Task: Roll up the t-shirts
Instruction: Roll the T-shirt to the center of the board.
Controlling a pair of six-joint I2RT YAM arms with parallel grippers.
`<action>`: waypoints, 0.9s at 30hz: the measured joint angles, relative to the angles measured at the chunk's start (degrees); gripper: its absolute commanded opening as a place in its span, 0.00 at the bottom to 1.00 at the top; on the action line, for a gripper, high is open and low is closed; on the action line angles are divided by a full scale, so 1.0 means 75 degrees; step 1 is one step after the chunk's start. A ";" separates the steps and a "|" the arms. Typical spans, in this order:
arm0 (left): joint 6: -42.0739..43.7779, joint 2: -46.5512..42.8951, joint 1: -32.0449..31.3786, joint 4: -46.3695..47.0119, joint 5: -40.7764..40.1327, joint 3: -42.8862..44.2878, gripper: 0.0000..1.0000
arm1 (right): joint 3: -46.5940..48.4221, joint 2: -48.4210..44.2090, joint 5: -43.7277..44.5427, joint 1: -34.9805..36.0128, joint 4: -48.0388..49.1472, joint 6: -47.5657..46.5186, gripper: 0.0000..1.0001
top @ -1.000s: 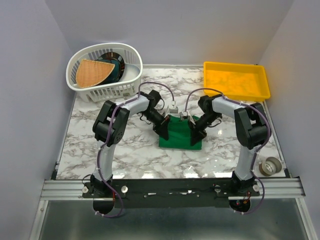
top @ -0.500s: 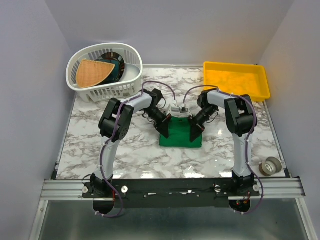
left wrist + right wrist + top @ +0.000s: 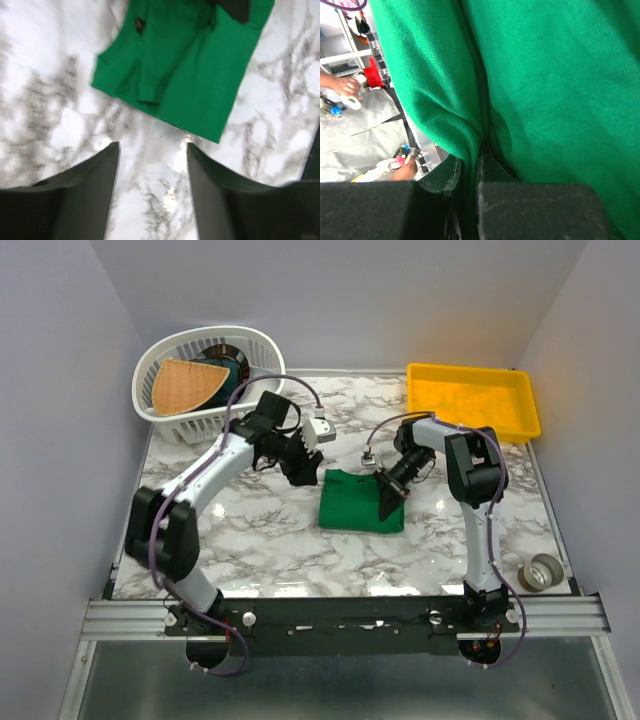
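Tabletop [image 3: 250,540] of white marble with grey veins, seen from above. A t-shirt [image 3: 355,502] of plain emerald-green fabric lies folded into a rough rectangle near the middle. The right pincer [image 3: 388,498] rests on the shirt's right edge. The left pincer [image 3: 302,470] stands just off the upper-left corner, apart from the cloth. A white slotted plastic basket [image 3: 215,420] at the far left holds a tan wedge [image 3: 185,385]. A shallow yellow tray [image 3: 470,368] sits at the far right, and a roll of tape [image 3: 543,572] lies at the near right edge. How far either pincer is spread cannot be read at this height.

Left wrist view: the left pincer [image 3: 152,195] is spread wide, its two dark fingers [image 3: 85,200] over bare marble tabletop [image 3: 45,115] with nothing between them. The t-shirt [image 3: 190,55] lies beyond the fingertips, untouched. It is thin and soft, with layered flaps along its left side.

Right wrist view: a fine knit weave, invisible from above, fills the field. The right pincer [image 3: 469,195] is closed on a raised fold of the t-shirt [image 3: 560,90]. The cloth is squeezed into the narrow slit between the black fingers [image 3: 540,210].
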 measured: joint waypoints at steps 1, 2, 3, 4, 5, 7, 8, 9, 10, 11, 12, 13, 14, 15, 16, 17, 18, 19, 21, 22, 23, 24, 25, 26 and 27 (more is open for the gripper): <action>0.0003 -0.0624 -0.0026 0.0297 -0.0128 -0.0271 0.82 | 0.0000 0.0003 0.0012 0.0000 0.0000 0.0029 0.15; -0.0009 -0.1137 -0.0079 0.0586 -0.0251 -0.0557 0.94 | 0.0032 0.0023 0.0023 0.0000 -0.0009 0.0093 0.15; 0.0003 -0.1897 -0.0230 0.0982 -0.0533 -0.1064 0.96 | 0.0111 0.0076 0.0041 0.0000 -0.0041 0.0128 0.15; -0.0026 -0.2145 -0.0329 0.1157 -0.0656 -0.1244 0.97 | 0.0154 0.0117 0.0044 0.0000 -0.0064 0.0149 0.15; 0.0009 -0.2739 -0.0650 0.1597 -0.0938 -0.1716 0.97 | 0.0262 0.0221 0.0044 0.0000 -0.0146 0.0146 0.15; 0.0111 -0.3552 -0.1507 0.2629 -0.1614 -0.2809 0.96 | 0.0536 0.0466 0.0020 -0.0012 -0.0341 0.0146 0.15; 0.0221 -0.3858 -0.1967 0.3133 -0.1909 -0.3416 0.95 | 0.0592 0.0536 -0.0003 -0.0020 -0.0414 0.0140 0.15; 0.0347 -0.4074 -0.2591 0.3614 -0.2273 -0.4162 0.94 | 0.0615 0.0577 -0.0026 -0.0035 -0.0460 0.0137 0.14; 0.0411 -0.4097 -0.2906 0.3844 -0.2439 -0.4505 0.93 | 0.0627 0.0592 -0.0038 -0.0050 -0.0487 0.0128 0.14; 0.0493 -0.4086 -0.3191 0.4269 -0.2742 -0.4948 0.92 | 0.0632 0.0600 -0.0044 -0.0052 -0.0495 0.0122 0.14; 0.0603 -0.4068 -0.3459 0.4765 -0.3159 -0.5464 0.91 | 0.0641 0.0606 -0.0041 -0.0052 -0.0501 0.0117 0.14; 0.0679 -0.4060 -0.3640 0.5080 -0.3445 -0.5759 0.91 | 0.0673 0.0632 -0.0041 -0.0052 -0.0530 0.0117 0.15; 0.0801 -0.4051 -0.3789 0.5543 -0.3701 -0.6120 0.91 | 0.0723 0.0667 -0.0041 -0.0052 -0.0565 0.0119 0.15; 0.1026 -0.4028 -0.3975 0.6137 -0.4071 -0.6519 0.91 | 0.0784 0.0720 -0.0041 -0.0052 -0.0615 0.0119 0.15; 0.1151 -0.3998 -0.4100 0.6586 -0.4316 -0.6790 0.91 | 0.0868 0.0796 -0.0041 -0.0052 -0.0699 0.0117 0.15; 0.1326 -0.3958 -0.4240 0.7079 -0.4514 -0.7055 0.91 | 0.0965 0.0880 -0.0047 -0.0052 -0.0772 0.0117 0.15; 0.1600 -0.3899 -0.4371 0.7641 -0.4774 -0.7335 0.91 | 0.1049 0.0959 -0.0058 -0.0058 -0.0845 0.0117 0.15; 0.1740 -0.3867 -0.4436 0.7918 -0.4878 -0.7466 0.91 | 0.1093 0.1017 -0.0082 -0.0067 -0.0906 0.0117 0.15; 0.2154 -0.3710 -0.4587 0.8603 -0.5123 -0.7702 0.90 | 0.1116 0.1055 -0.0114 -0.0087 -0.0950 0.0114 0.15; 0.2288 -0.3596 -0.4637 0.8842 -0.5190 -0.7743 0.90 | 0.1116 0.1055 -0.0122 -0.0093 -0.0953 0.0111 0.15; 0.2436 -0.3433 -0.4680 0.9116 -0.5243 -0.7749 0.89 | 0.1116 0.1058 -0.0122 -0.0096 -0.0953 0.0111 0.15; 0.2579 -0.3214 -0.4712 0.9419 -0.5295 -0.7729 0.89 | 0.1119 0.1058 -0.0125 -0.0096 -0.0953 0.0099 0.15; 0.2678 -0.3069 -0.4730 0.9611 -0.5336 -0.7717 0.89 | 0.1119 0.1058 -0.0128 -0.0099 -0.0953 0.0093 0.15; 0.2824 -0.2786 -0.4744 0.9911 -0.5388 -0.7691 0.88 | 0.1119 0.1058 -0.0131 -0.0099 -0.0953 0.0090 0.15; 0.2900 -0.2556 -0.4759 1.0083 -0.5423 -0.7659 0.88 | 0.1122 0.1058 -0.0134 -0.0102 -0.0953 0.0085 0.15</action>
